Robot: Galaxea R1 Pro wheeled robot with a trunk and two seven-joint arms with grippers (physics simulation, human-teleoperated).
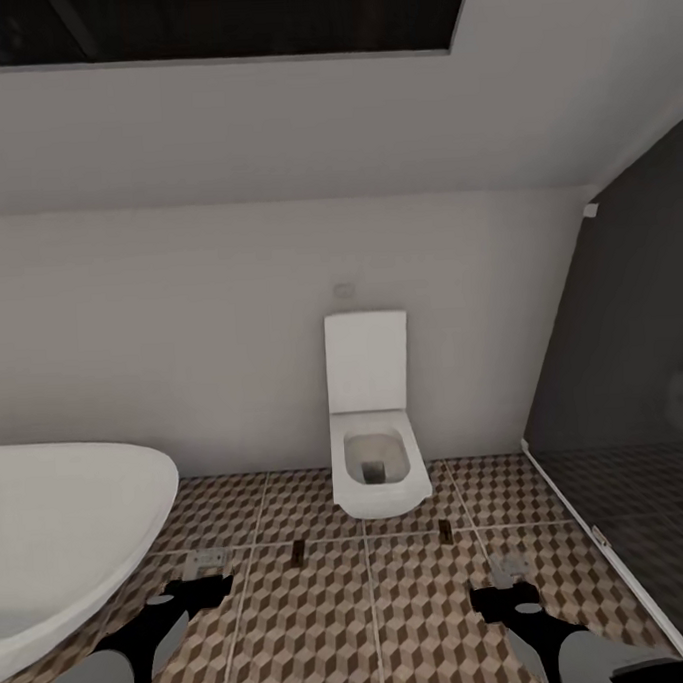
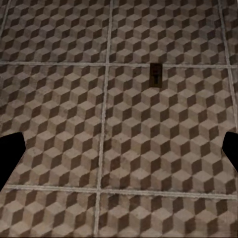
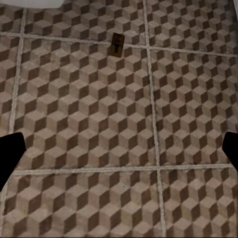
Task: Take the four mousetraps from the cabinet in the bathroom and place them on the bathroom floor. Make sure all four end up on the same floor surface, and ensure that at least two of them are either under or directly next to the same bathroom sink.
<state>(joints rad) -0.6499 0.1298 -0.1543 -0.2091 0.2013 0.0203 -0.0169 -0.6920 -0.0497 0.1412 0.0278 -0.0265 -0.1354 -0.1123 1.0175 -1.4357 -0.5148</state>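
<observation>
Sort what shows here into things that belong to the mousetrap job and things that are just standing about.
Belongs to the job:
- two small dark-brown wooden mousetraps on the floor, one left of the toilet, one right of it
- cube-patterned tiled bathroom floor
- left tool and right tool, both open and empty

Just standing about:
- white toilet
- white oval bathtub
- dark glass partition

Open bathroom floor [image 1: 326,623] is stretching ahead of both arms, with only two mousetraps lying flat on it: one [image 1: 296,552] left of the toilet's front, another [image 1: 446,532] just right of it. The toilet [image 1: 378,470] is standing against the far wall, blocking the middle. The bathtub [image 1: 61,536] is crowding the left end effector [image 1: 199,589]; a dark glass panel [image 1: 636,416] is hemming in the right end effector [image 1: 507,591].
</observation>
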